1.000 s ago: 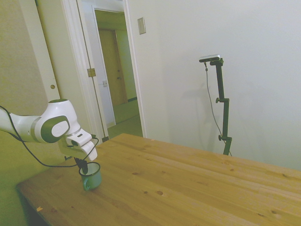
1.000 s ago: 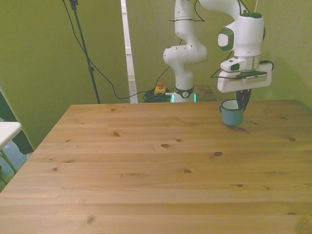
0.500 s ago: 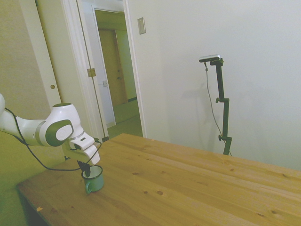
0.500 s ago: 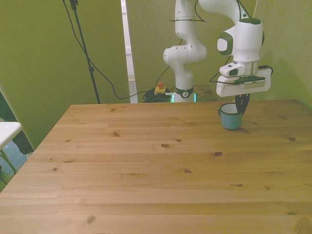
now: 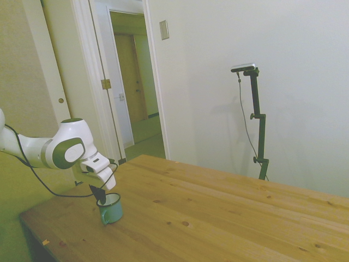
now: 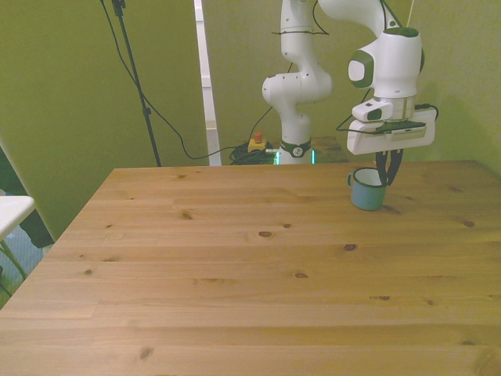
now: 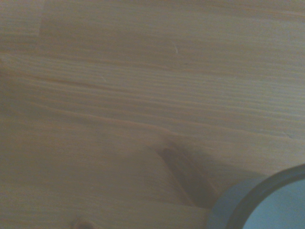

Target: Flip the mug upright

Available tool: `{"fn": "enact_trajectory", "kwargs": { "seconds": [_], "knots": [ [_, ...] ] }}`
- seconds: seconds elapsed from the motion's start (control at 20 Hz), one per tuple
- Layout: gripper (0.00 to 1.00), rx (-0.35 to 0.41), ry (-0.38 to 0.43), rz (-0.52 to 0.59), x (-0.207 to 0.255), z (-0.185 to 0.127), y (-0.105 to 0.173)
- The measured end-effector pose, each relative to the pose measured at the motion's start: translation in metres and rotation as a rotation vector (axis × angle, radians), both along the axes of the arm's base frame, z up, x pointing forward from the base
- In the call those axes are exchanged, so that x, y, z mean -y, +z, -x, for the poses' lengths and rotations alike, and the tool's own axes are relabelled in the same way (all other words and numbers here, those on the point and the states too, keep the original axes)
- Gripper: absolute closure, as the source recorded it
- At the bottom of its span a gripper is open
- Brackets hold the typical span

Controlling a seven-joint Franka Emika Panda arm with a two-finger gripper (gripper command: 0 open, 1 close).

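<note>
Gripper (image 5: 100, 192) in side view sits at the mug (image 5: 110, 209) rim, at the mug's 10 o'clock; whether its dark fingers pinch the rim or stand apart cannot be told. Mug upright on the table (image 5: 218, 213), near the corner at the picture's 8 o'clock.

Front view: gripper (image 6: 386, 174) at the mug's (image 6: 366, 190) 2 o'clock, by the rim; mug upright near the table's (image 6: 258, 266) far edge, at the picture's 2 o'clock, handle toward 9 o'clock.

Wrist view: blurred wood grain (image 7: 119, 95); mug's dark rim (image 7: 259, 200) and pale inside show.
</note>
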State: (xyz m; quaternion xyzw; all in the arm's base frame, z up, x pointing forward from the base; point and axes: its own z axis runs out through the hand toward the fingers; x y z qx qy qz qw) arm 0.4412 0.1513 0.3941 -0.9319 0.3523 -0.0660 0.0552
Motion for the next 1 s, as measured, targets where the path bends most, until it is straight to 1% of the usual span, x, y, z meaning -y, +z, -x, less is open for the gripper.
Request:
{"fn": "enact_trajectory", "kwargs": {
  "seconds": [0.2, 0.35, 0.5, 0.65, 0.8, 1.0],
  "knots": [
    [0.00, 0.026, 0.006, -0.001, -0.002, 0.006, 0.014],
    [0.00, 0.051, 0.035, 0.005, -0.012, 0.023, 0.035],
    [0.00, 0.073, 0.075, 0.016, -0.029, 0.053, 0.056],
    [0.00, 0.102, 0.110, 0.027, -0.047, 0.091, 0.069],
    [0.00, 0.128, 0.133, 0.026, -0.065, 0.130, 0.070],
    [0.00, 0.150, 0.149, 0.035, -0.079, 0.172, 0.061]
  ]
}}
